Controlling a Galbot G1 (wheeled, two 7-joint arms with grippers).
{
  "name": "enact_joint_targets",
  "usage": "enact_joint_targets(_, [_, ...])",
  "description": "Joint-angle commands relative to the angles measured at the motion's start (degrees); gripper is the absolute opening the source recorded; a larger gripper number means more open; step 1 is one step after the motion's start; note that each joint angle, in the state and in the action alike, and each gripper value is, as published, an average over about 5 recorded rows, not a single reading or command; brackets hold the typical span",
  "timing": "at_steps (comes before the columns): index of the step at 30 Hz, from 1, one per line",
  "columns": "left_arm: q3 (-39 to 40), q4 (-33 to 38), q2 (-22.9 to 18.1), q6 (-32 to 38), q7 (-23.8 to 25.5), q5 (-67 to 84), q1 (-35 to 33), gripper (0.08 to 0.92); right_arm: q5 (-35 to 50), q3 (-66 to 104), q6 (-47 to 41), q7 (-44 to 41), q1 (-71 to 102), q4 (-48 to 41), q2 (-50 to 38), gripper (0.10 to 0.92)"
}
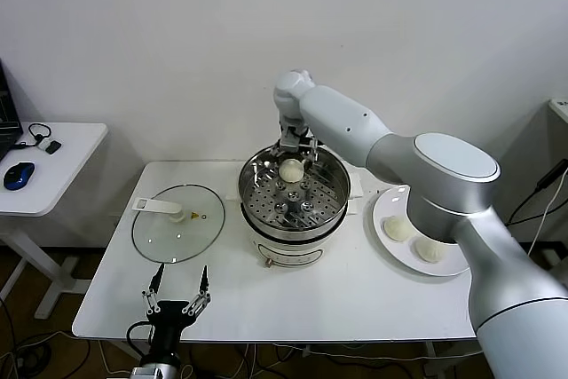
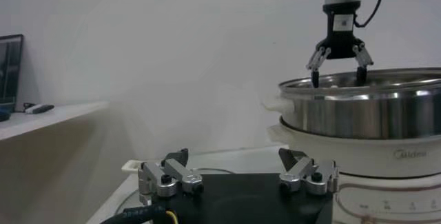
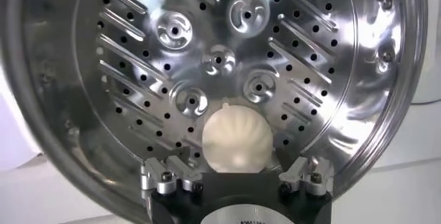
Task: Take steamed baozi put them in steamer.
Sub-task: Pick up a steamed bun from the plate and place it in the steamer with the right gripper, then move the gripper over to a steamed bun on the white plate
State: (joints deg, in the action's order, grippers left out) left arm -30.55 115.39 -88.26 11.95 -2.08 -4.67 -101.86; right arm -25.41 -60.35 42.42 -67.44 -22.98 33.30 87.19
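Your right end effector (image 1: 295,153) hangs spread open over the bun (image 1: 290,169) lying free in the steamer (image 1: 333,206), centre frame. Lift crookedly and a finger could nudge it against the wall.

The left gripper (image 2: 238,175) is low in front, its two fingers (image 2: 170,175) standing wide apart above a black body. Behind it rises the steamer (image 2: 365,112), a shiny steel basket on a white pot base. Above the steamer's rim hangs the right gripper (image 2: 337,75), pointing down, its jaws spread apart. A white table (image 2: 41,116) stands near the wall.
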Motion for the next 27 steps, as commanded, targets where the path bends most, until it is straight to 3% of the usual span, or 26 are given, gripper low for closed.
enact_joint_targets(1, [-0.18,0.22,-0.05,0.14,-0.05,0.04,-0.35,0.823,10.61,-3.30,-0.45,-2.46,-4.22,4.80,-3.70,0.823])
enact_joint_targets(11, [0.01,0.36,-0.08,0.66,-0.11,-0.16,-0.97,0.823,36.93,-14.26,-14.53,-4.30,-16.19,13.47,-13.55,0.823])
enact_joint_targets(18, [0.63,1.37,-0.07,0.47,-0.04,-0.58,-0.83,0.823,51.61,-20.08,-28.88,-4.69,-20.08,12.88,-22.99,0.823])
enact_joint_targets(27, [0.89,2.17,0.01,0.32,0.01,-0.75,-1.01,0.823,56.26,-20.37,-40.65,-5.81,-15.99,13.10,-34.78,0.823])
